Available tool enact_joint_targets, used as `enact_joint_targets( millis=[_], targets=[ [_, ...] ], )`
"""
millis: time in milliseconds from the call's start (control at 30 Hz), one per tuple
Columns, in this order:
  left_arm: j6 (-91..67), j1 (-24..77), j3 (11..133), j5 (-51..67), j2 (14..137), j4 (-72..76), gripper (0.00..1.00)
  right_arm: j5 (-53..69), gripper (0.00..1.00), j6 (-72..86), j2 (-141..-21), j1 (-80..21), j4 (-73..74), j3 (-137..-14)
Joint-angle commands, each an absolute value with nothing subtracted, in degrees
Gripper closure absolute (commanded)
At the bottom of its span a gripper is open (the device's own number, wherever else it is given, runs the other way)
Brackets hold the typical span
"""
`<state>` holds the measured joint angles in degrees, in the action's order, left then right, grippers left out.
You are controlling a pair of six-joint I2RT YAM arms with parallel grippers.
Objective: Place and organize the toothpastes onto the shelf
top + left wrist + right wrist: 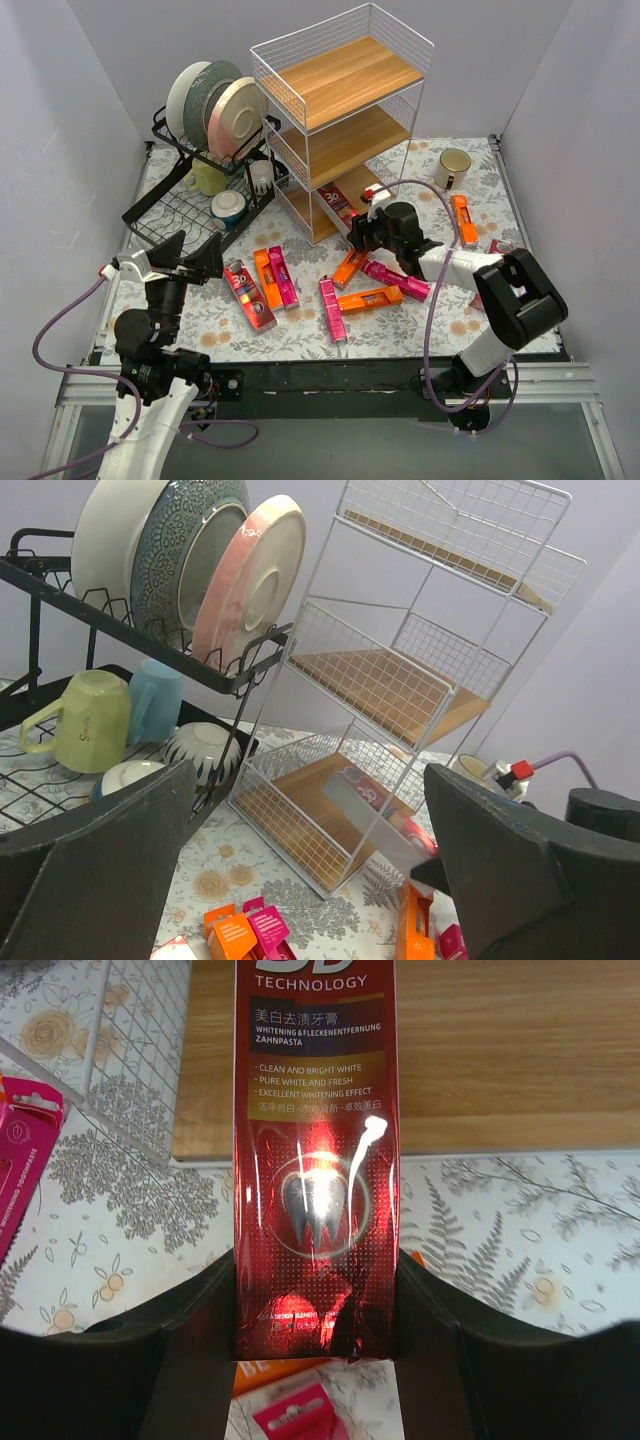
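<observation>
Between the fingers of the right tool, gripped firmly, sits a glossy dark red toothpaste carton showing a silvery tooth, reaching ahead over the shelf board. The left tool gapes, holding nothing.

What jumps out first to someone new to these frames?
The tall white wire shelf at the back dominates. The right pincer grips a dark red toothpaste carton at its bottom tier, and orange and pink cartons lie scattered on the floral tablecloth in front. Left of it, plates stand in a black dish rack.
</observation>
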<state>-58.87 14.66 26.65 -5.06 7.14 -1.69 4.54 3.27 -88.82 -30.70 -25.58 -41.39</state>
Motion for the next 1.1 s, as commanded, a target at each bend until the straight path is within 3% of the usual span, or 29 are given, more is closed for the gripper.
enact_joint_targets(
  millis=[0, 333, 633, 1067],
  targets=[
    [-58.01, 14.85, 26.37, -4.31, 8.0, -1.76, 0.02, 1.41, 0.58, 4.57, -92.98, -33.83, -39.8, -45.61],
    [-57.92, 14.77, 26.37, -3.25, 8.79, -1.58, 0.02, -1.67, 0.56, 7.12, -102.12, -38.32, -46.93, -48.51],
    [-57.92, 14.76, 26.37, -2.81, 9.32, -1.49, 0.02, -2.37, 0.25, 8.52, -105.91, -40.69, -46.85, -50.98],
    [-58.01, 14.68, 26.28, -2.2, 9.49, -1.49, 0.02, -0.97, 0.21, 14.85, -99.76, -40.69, -51.42, -43.33]
  ],
)
